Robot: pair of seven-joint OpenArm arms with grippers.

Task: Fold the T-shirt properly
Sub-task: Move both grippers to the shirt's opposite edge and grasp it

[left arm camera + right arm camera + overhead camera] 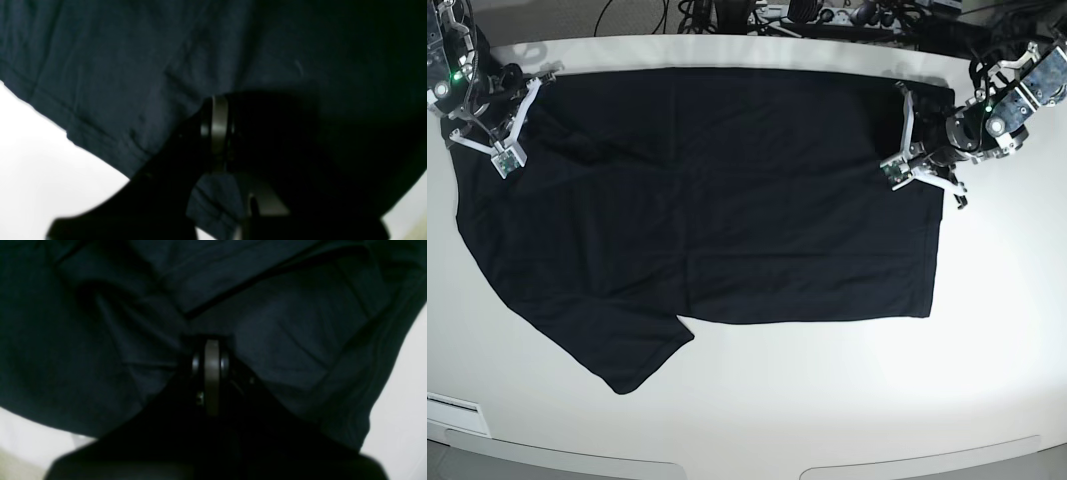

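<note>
Dark tool body fills the lower half of the left wrist view. Left tool (217,125) holds up the shirt (133,66), near its hem. One grey pad edge shows; the jaws look pressed together, with cloth bunched at the tip, so pinching the shirt as far as can be told. Double-stitched hem runs diagonally from upper left to lower centre. White surface (36,166) shows at lower left and in a sliver at lower right.

Right wrist view: right tool (211,373) holds the cloth well above the table, jaws closed to a narrow line around a grey pad, with shirt folds gathered just at the tip. Fabric here is creased, with an overlapped layer edge running diagonally above the tool. Surface visible at far right and at lower left.

Base view: shirt spread wide across the white surface, its far edge held up by both tools, its body running left to right. One sleeve sticks out toward the near edge at lower left. Hem side lies at right, its edge straight. Left tool (905,165) is at the upper right edge of the shirt, touching it. Right tool (512,130) is at the upper left, holding the cloth. Cables lie along the far edge.
</note>
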